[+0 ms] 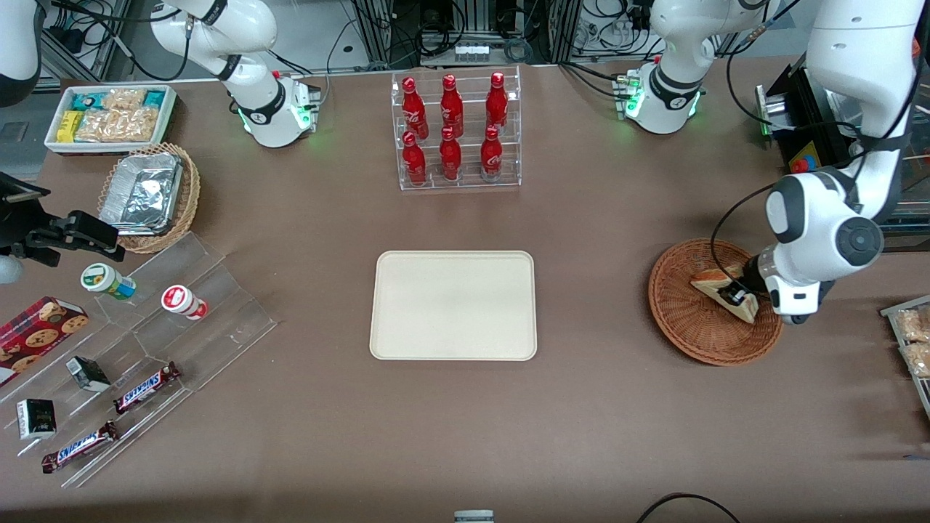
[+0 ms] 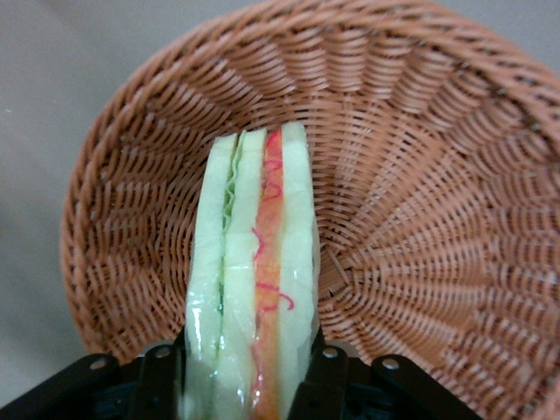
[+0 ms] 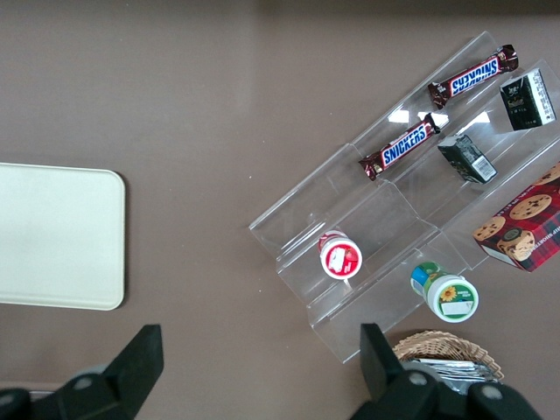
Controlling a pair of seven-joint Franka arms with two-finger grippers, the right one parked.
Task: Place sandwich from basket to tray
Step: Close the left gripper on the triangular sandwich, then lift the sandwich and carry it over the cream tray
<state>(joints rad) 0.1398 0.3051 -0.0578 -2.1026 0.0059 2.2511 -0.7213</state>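
Over the basket | my end effector pinches the sandwich, not yet lifted | tray at my 3 o'clock awaits | carry and release remain

I read SNICKERS on two candy bars lying on the clear stepped display toward the parked arm's end of the table. The red bottles carry white script I can't make out. My gripper bears no readable marking.
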